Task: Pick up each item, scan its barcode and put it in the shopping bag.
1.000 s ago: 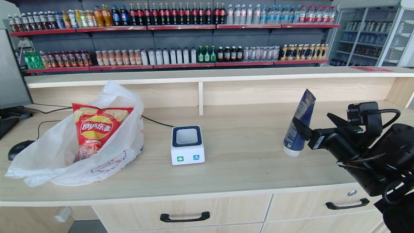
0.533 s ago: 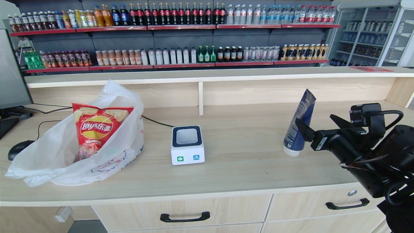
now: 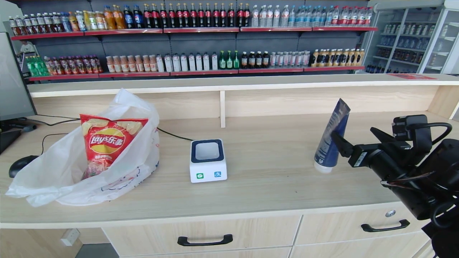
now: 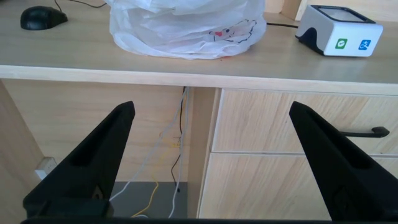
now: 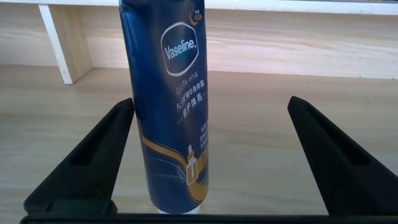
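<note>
Pick-up of the blue lotion tube (image 3: 335,122), standing cap-down at the right of the surface (image 3: 272,179), seems in hand: the right pincer (image 3: 352,132) frames it released, so next advance slightly and clench on its middle.

From the right wrist you lose both ends of the blue tube (image 5: 177,106): its crimped top and most of its cap fall outside the picture. From the head, one finger of the right gripper (image 3: 352,132) crosses the tube's lower side, so you cannot tell whether it touches. The lower half of the chip bag (image 3: 105,141) blurs behind the plastic of the shopping bag (image 3: 53,172), which also covers one end of the mouse (image 3: 19,165) near the left edge of the counter (image 3: 269,186).
</note>
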{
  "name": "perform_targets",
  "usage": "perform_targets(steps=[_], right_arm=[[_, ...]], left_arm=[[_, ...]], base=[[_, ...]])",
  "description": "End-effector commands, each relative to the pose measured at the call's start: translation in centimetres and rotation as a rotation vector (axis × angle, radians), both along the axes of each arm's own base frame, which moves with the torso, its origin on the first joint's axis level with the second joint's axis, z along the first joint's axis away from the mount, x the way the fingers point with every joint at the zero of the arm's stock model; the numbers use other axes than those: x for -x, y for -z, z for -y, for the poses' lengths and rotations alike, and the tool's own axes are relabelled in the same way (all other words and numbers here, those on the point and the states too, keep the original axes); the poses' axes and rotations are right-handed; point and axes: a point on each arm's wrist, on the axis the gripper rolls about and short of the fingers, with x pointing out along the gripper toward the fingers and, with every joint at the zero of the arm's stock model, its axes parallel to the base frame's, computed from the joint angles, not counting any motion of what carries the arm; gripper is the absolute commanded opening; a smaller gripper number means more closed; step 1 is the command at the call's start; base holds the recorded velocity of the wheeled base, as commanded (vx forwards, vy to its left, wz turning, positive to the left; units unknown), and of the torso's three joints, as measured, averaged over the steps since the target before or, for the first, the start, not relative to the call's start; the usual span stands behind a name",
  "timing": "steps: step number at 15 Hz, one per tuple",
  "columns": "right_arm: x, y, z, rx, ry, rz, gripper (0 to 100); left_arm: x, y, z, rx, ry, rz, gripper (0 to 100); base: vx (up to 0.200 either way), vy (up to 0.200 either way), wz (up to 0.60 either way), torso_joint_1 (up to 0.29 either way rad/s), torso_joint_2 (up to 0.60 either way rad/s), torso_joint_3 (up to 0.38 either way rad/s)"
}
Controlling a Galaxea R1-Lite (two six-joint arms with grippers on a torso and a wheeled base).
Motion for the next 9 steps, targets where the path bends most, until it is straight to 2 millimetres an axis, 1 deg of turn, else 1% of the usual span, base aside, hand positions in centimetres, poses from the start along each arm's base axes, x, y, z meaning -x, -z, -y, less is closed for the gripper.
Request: perform_targets(steps=[1,9], right_arm=[[0.05,-0.01,0.09,0.000,0.003,0.001,100],[0.37,0.00,0.68,0.000,0.023,-0.004,100]], left_arm=[[0.00,0.02,0.00,-0.001,0.000,-0.001,100],[0.00,0.02,0.00,-0.001,0.000,-0.001,100]], base=[[0.000,0.000,0.00,0.000,0.00,0.000],[0.000,0.000,0.00,0.000,0.00,0.000]])
